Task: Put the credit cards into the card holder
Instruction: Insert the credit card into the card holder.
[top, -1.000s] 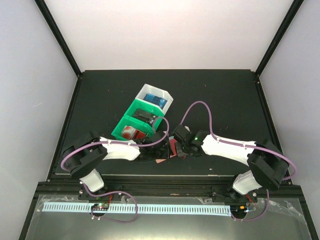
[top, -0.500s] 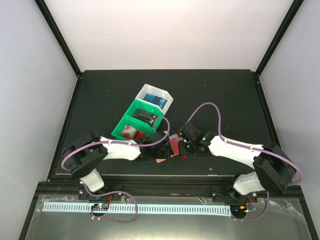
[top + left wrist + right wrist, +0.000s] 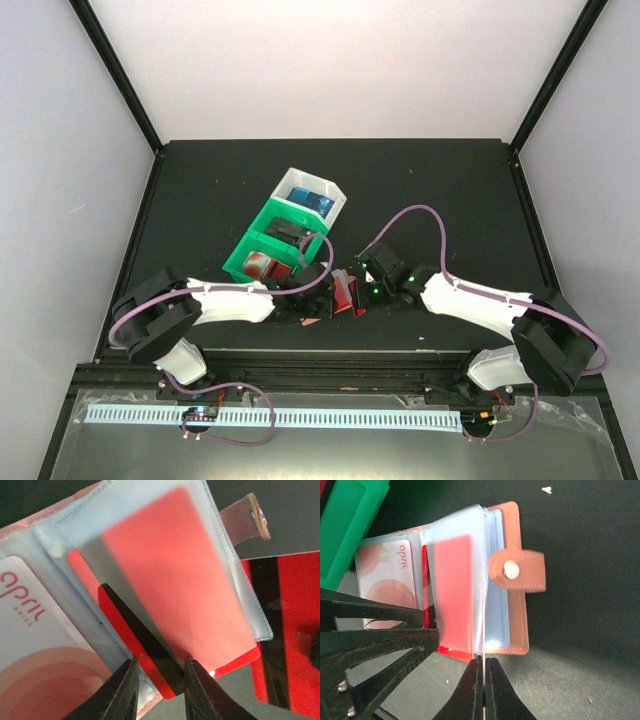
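1 white card [image 3: 387,580] sits in a pocket of the card holder [image 3: 512,605], which lies open at the table's near edge between both arms. The left gripper [image 3: 159,685], partly open, has its fingers on either side of a red card [image 3: 148,669] that is only partly under a clear sleeve [image 3: 165,580]. The right gripper [image 3: 482,680], clamped tight, holds that sleeve upright. Another red card [image 3: 295,630] lies just right, not yet loaded. A green bin [image 3: 262,240] crowds the far-left side.

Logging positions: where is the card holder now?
Top view, front centre: card holder lies open near the green bin, between left end effector and right end effector.
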### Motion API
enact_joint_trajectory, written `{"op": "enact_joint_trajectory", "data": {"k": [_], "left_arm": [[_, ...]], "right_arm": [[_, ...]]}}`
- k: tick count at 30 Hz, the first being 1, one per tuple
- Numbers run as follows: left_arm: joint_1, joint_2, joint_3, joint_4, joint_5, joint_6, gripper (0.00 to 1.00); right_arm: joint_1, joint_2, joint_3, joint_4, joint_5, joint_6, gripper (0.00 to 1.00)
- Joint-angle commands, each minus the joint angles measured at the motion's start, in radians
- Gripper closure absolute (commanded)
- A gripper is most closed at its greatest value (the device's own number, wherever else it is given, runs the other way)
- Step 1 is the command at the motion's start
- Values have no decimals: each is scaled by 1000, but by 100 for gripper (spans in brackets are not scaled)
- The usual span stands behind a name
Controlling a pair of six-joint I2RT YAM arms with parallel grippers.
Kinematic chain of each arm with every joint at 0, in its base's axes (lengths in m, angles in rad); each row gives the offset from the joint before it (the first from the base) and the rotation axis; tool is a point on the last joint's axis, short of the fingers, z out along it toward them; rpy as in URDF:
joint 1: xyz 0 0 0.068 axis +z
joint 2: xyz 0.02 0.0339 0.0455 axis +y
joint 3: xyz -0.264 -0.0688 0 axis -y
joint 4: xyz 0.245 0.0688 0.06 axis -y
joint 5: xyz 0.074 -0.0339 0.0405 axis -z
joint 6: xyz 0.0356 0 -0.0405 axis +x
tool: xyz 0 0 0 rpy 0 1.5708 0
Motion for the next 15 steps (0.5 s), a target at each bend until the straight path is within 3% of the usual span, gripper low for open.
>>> {"op": "enact_joint_trajectory", "data": {"k": [1, 6, 15], "left_arm": [[2, -77, -11, -120, -58, 14, 70], [2, -148, -33, -133, -81, 13, 64], [4, -90, -39, -103, -58, 10, 66]], "right_arm": [[-5, -25, -12, 55, -35, -16, 99], [-5, -11, -14, 94, -90, -28, 99], [-4, 62, 2, 72, -46, 9, 99]]}}
